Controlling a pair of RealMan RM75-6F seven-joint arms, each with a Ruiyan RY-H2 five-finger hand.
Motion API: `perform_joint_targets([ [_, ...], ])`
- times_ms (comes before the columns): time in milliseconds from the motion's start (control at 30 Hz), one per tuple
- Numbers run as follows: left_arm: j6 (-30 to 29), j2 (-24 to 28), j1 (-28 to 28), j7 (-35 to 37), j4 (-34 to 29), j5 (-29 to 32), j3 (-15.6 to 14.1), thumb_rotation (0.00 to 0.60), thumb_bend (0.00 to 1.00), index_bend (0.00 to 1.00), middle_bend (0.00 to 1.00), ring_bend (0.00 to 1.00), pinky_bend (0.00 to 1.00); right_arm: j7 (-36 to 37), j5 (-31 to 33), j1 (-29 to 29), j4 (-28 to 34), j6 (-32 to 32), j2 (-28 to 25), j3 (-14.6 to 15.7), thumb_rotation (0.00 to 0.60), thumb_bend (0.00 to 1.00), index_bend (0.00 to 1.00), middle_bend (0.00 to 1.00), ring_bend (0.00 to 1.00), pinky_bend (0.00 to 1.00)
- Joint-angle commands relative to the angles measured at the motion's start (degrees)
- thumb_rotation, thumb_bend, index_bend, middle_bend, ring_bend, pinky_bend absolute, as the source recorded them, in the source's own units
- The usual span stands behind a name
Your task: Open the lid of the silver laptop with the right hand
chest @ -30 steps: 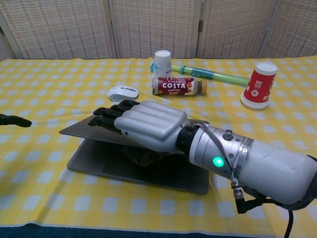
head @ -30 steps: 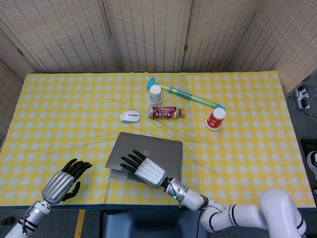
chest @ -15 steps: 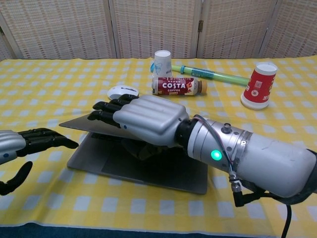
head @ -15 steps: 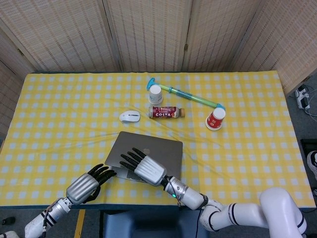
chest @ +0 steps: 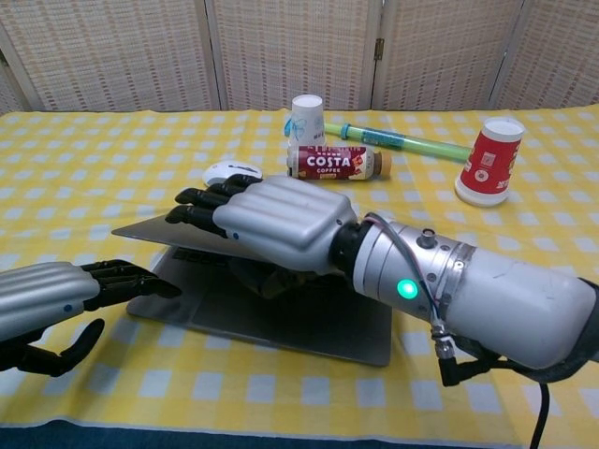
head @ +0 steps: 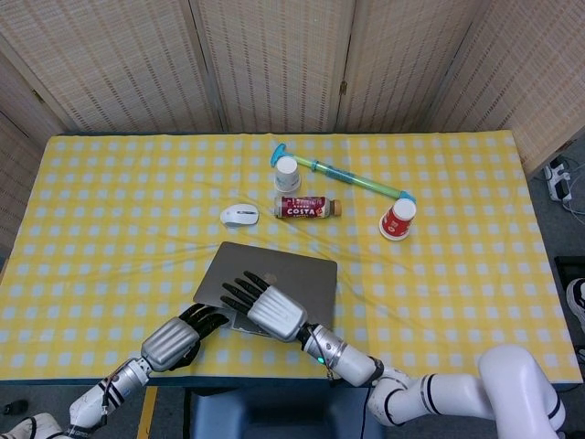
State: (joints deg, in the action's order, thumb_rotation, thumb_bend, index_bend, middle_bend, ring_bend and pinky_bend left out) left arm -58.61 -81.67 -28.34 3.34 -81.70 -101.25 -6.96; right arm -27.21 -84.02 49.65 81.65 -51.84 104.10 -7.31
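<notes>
My left hand [chest: 42, 304] sits low at the left edge of the silver laptop [head: 274, 274], fingers [chest: 126, 278] stretched out with the thumb apart below them, tips reaching the corner of the base; whether they touch it I cannot tell, and they grip nothing. The laptop lies near the front edge of the yellow checked table [head: 119, 201], its lid partly raised off the base. My right hand [chest: 271, 224] holds that lid: fingers laid flat across its top, thumb tucked under it, so the lid's front edge is pinched between them. Behind the laptop's left corner lies a white mouse [head: 239, 215]. Further behind, a Costa coffee bottle [head: 306, 208] lies on its side, an upturned white paper cup [head: 287, 173] beyond it beside a green tube [head: 352, 180]. Behind the laptop to the right stands an upturned red paper cup [head: 398, 220].
</notes>
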Motion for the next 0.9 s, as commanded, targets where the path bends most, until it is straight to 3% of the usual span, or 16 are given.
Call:
perform_joint_targets([
  [33,0.91,-0.88,-0.52,-0.13,0.50,1.05,0.04,0.600,0.91,0.08,0.13,0.07,0.00,-0.02,0.02,0.08,0.03,-0.07,-0.03,0.03,0.600,0.71,0.00,0.00,0.00,0.00],
  [900,3.24,-1.10,-2.62,-2.71,-0.59,4.75,-0.87,0.588,0.91,0.08,0.13,0.07,0.00,0.22,1.78,-0.83,2.53,-2.62,-4.01,-1.07,0.600,0.71,0.00,0.00,0.00,0.00],
])
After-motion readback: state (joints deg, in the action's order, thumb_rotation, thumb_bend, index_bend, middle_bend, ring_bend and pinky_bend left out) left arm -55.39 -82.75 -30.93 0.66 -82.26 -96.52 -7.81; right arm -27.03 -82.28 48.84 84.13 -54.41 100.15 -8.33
